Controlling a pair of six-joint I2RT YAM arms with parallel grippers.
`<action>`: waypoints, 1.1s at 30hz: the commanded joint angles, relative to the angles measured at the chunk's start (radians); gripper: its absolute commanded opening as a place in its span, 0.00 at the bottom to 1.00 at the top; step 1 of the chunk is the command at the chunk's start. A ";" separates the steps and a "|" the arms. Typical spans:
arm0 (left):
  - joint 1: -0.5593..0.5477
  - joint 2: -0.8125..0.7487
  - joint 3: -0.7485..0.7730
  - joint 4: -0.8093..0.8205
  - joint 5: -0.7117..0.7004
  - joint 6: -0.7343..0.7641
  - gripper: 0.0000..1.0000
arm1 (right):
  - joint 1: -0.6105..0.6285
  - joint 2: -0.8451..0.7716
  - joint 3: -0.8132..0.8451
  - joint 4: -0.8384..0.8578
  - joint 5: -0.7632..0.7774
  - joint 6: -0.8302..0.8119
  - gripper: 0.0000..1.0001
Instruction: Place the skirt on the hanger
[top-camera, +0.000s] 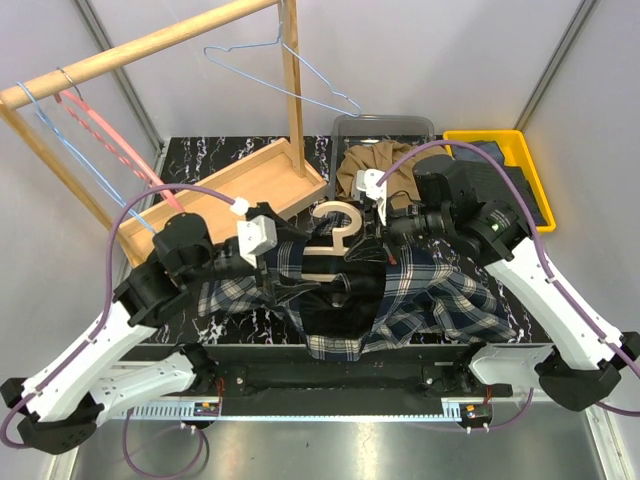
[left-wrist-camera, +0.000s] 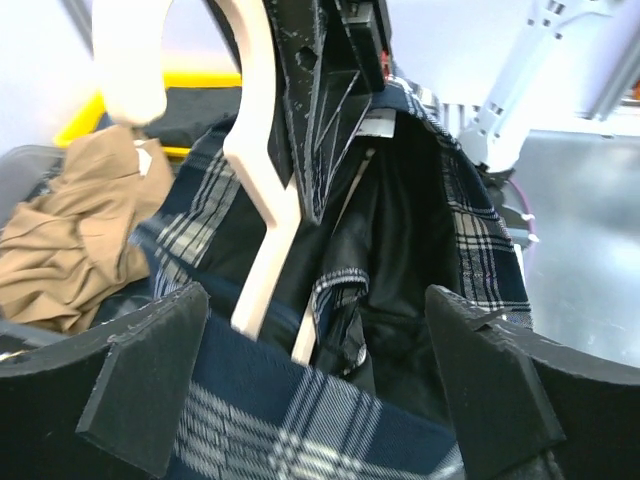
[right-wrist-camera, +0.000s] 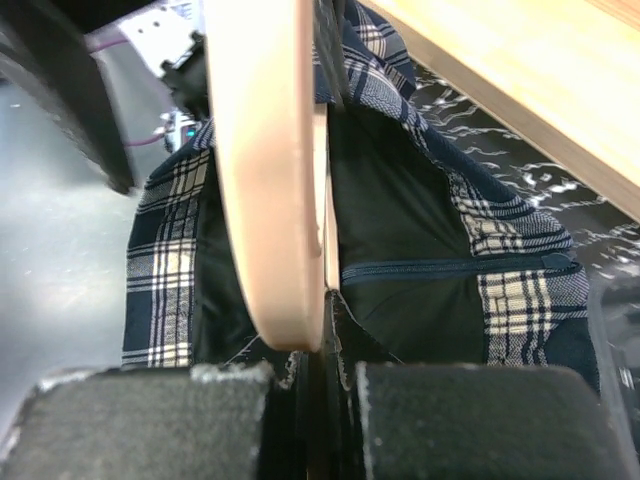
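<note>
Left pincer (left-wrist-camera: 320, 385) gaping over plaid skirt (top-camera: 430, 300), right pincer (right-wrist-camera: 322, 380) closed tight at wooden hanger (top-camera: 335, 235); tan-brown cloth untouched in grey bin (top-camera: 385, 122) upper centre, light-blue wire hanger (top-camera: 320, 70) bare at top; wooden hanger laid in skirt: under way.

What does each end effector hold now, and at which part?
The right end effector is shut on the wooden hanger, by the base of its hook. The left end effector is open, holding nothing.

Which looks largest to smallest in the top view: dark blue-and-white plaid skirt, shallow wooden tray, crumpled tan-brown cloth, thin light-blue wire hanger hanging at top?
1. Plaid skirt.
2. Wooden tray.
3. Cloth and wire hanger: not ranked. The hanger hangs nearer the camera, and the cloth is partly hidden.
</note>
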 joint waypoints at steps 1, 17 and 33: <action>-0.003 0.061 0.048 0.025 0.091 0.026 0.87 | -0.003 0.002 0.011 0.081 -0.122 0.001 0.00; -0.003 0.240 0.125 -0.104 0.100 0.049 0.30 | 0.004 -0.005 -0.041 0.069 -0.218 -0.061 0.00; -0.002 0.178 0.113 -0.188 -0.183 0.076 0.00 | 0.007 -0.093 -0.133 0.271 0.311 0.145 0.78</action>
